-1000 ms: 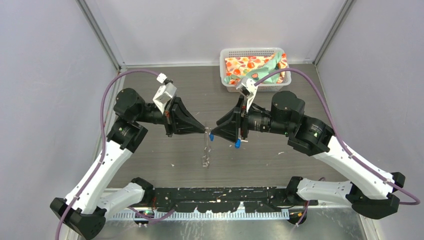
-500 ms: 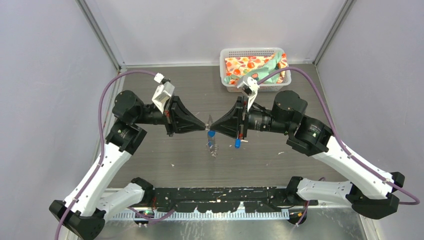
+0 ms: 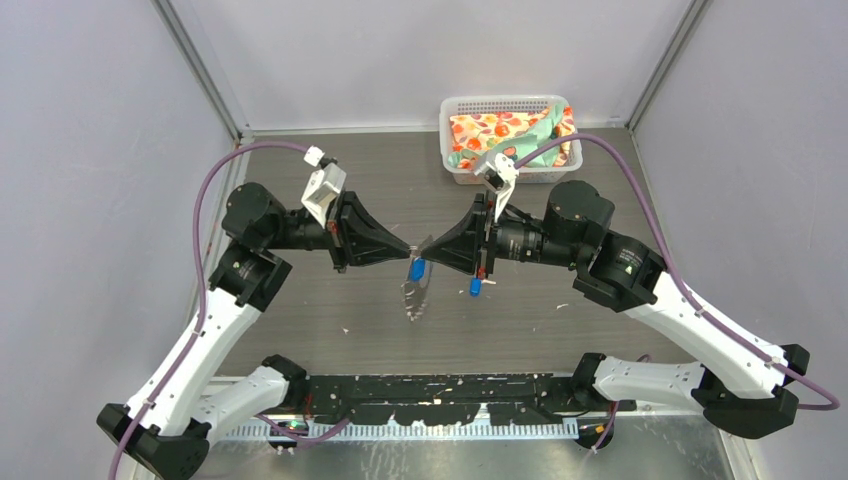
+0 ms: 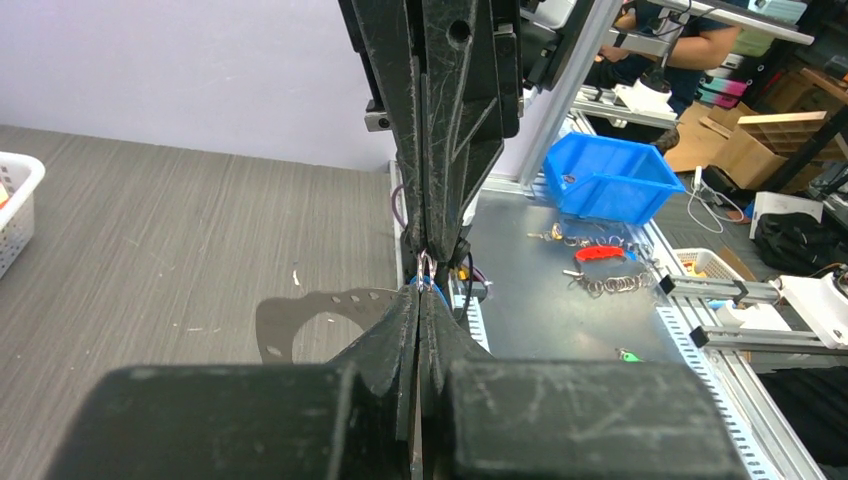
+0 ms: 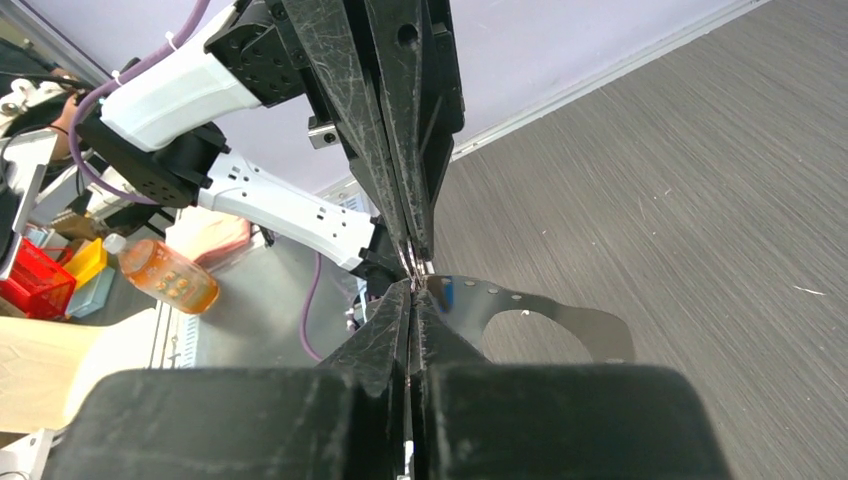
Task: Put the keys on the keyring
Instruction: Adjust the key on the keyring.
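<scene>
My left gripper (image 3: 406,250) and right gripper (image 3: 428,244) meet tip to tip above the table's middle, both with jaws pressed together. The keyring (image 3: 414,293), a thin silvery-grey loop, hangs from the left fingertips; it shows as a flat grey loop in the left wrist view (image 4: 300,315) and the right wrist view (image 5: 545,312). Thin wire coils (image 4: 427,268) sit between the two pairs of tips. One blue-headed key (image 3: 417,268) hangs at the right gripper's tip, against the keyring. The second blue key (image 3: 474,287) is under the right gripper; whether it rests on the table is unclear.
A white plastic basket (image 3: 450,150) with patterned cloth stands at the back right. Grey walls close in both sides and the back. A black rail (image 3: 440,395) runs along the near edge between the arm bases.
The right gripper's jaws have closed. The key at the right tip has moved left to the keyring, and the hanging keyring has swung and tilted.
</scene>
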Robot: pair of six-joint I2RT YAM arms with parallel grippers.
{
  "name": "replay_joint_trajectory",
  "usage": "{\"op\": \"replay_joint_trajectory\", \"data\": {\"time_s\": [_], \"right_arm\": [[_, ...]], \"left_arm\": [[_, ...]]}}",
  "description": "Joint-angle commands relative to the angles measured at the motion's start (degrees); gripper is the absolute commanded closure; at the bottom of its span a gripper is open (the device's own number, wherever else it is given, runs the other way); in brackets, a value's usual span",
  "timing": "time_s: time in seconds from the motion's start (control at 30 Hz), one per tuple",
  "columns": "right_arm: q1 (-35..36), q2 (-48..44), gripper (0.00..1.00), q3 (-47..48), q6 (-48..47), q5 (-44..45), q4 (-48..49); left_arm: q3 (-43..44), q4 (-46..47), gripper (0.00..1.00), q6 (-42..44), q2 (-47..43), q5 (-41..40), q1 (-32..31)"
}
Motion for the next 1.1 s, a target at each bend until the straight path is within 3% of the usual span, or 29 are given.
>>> {"op": "replay_joint_trajectory", "data": {"time_s": [0.0, 0.13, 0.2, 0.5, 0.8, 0.83, 1.07], "right_arm": [[-0.3, -0.1, 0.97, -0.2, 0.2, 0.9, -0.4], [-0.3, -0.7, 0.84, -0.8, 0.6, 1.2, -0.7], [-0.3, -1.0, 0.82, -1.2, 0.9, 1.4, -0.2], [-0.3, -1.2, 0.99, -2.4, 1.3, 0.9, 1.4], [-0.3, -0.7, 0.99, -3.3, 2.9, -0.8, 2.1], [-0.4, -0.3, 0.98, -3.3, 3.0, -1.0, 2.0], [-0.5, -0.7, 0.67, 2.6, -0.9, 1.0, -6.4]], "left_arm": [[0.6, 2.1, 1.00, -0.3, -1.5, -1.1, 0.3], [0.3, 2.4, 1.00, -0.3, -1.7, -1.4, 0.3], [0.3, 2.5, 1.00, -0.3, -1.7, -1.4, 0.3], [0.4, 3.1, 1.00, -0.8, -1.7, -1.9, 0.3], [0.3, 4.0, 1.00, -1.2, -1.6, -2.3, 0.3], [0.3, 4.0, 1.00, -1.1, -1.6, -2.2, 0.3], [-0.3, 3.1, 1.00, 0.1, -2.1, -2.0, 0.3]]}}
